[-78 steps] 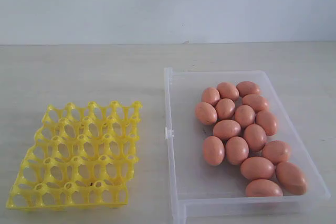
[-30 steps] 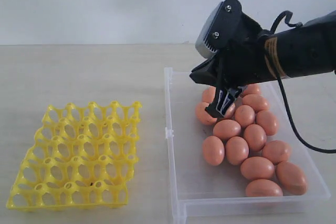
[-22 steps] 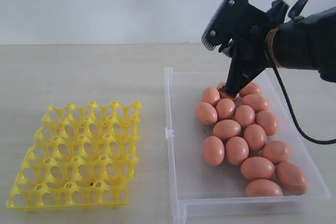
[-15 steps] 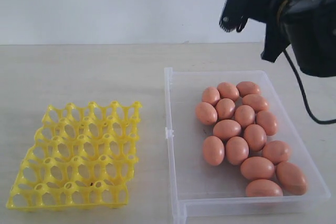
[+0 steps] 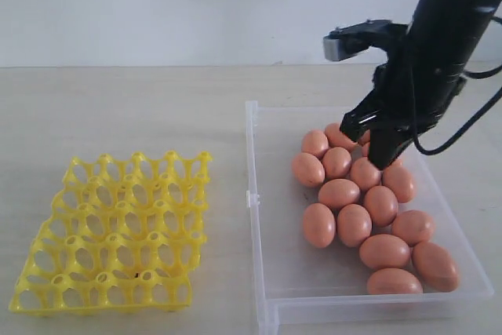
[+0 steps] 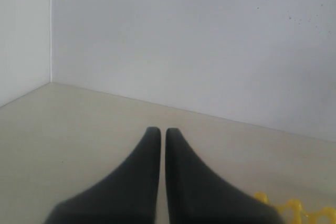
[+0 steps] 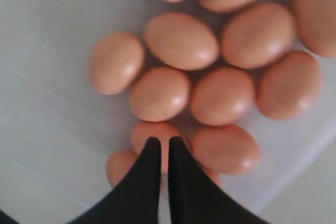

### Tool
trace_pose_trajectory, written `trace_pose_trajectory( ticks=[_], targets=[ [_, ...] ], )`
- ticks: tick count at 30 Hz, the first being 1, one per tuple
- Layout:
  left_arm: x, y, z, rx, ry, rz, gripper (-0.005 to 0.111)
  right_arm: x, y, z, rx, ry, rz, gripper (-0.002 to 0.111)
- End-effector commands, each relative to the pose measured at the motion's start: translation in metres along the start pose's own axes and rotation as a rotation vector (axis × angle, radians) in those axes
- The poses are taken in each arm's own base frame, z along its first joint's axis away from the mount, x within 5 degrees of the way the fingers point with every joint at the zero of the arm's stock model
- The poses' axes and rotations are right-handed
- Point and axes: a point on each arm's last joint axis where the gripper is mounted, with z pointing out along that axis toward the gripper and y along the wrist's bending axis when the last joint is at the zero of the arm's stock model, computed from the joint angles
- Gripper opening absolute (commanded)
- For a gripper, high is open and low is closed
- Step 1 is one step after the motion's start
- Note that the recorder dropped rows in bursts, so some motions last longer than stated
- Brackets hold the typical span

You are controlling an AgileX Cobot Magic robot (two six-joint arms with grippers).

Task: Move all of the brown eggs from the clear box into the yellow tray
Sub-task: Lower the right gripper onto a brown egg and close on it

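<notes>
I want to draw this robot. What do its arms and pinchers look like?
The right arm is black, with a grey box near its wrist and a black cable looping off. The right gripper and left gripper are smooth, black and taper to points.

Everything around me is brightly and evenly lit, softly and from above. The brown eggs [image 5: 354, 225] carry only a dull sheen and cast thin, pale shadows on the floor of the clear box [image 5: 252, 162], whose walls show a faint whitish glare. The exterior view is fairly sharp but a little washed out. Close up, my right gripper [image 7: 160, 142] and left gripper [image 6: 158, 131] are blurred, featureless black shapes, and the eggs under my right wrist look soft.
</notes>
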Motion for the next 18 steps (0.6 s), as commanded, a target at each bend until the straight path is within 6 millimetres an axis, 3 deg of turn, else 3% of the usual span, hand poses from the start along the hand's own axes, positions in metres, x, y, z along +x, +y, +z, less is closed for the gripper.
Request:
trace_pose_trajectory(
  ticks=[1,5,9,18],
  targets=[
    [-0.002,0.0,0.0,0.0,-0.018,-0.018,0.004,-0.008,0.028,0.001,-0.1,-0.039,-0.418,0.003],
    [-0.002,0.0,0.0,0.0,-0.018,-0.018,0.004,-0.015,0.033,0.008,0.08,0.002,-0.69,0.022],
    [-0.002,0.0,0.0,0.0,-0.018,-0.018,0.004,-0.021,0.02,0.026,0.192,0.053,-0.686,0.047],
    [-0.002,0.0,0.0,0.0,-0.018,-0.018,0.004,-0.027,0.013,0.065,0.146,0.116,-0.799,0.05]
  ],
)
